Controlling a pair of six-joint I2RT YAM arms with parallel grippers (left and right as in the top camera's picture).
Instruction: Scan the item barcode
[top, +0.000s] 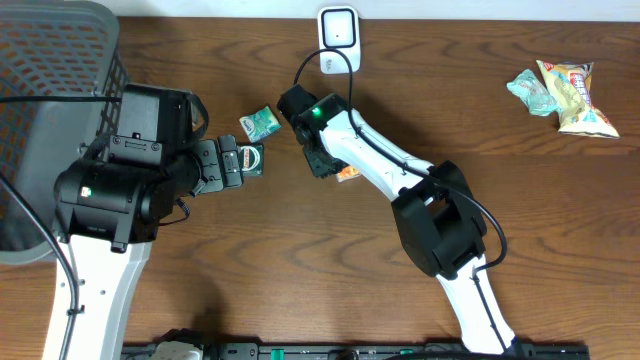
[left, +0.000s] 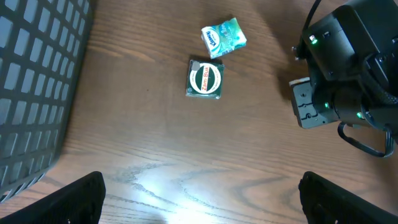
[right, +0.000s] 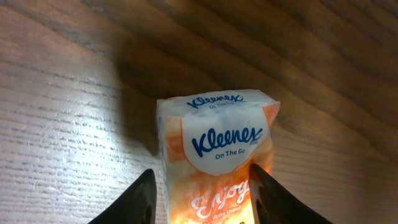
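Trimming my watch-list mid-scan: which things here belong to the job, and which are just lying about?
In the job: Kleenex pack, right gripper straddling it, white device, likely the scanner.
Lying about: green box, small teal packet, crumpled teal wrapper, yellow snack bag, grey basket.

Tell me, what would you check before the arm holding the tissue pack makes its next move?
1. Kleenex pack sits inside the right gripper: ok.
2. Grip on the pack is firm: cannot tell; the jaws flank its sides closely, but contact is unclear.
3. Barcode side is found: cannot tell; only the logo face shows.
4. The white scanner is in plain view overhead: ok.
5. The left gripper is open, holds nothing and stays apart from the green tin: ok.
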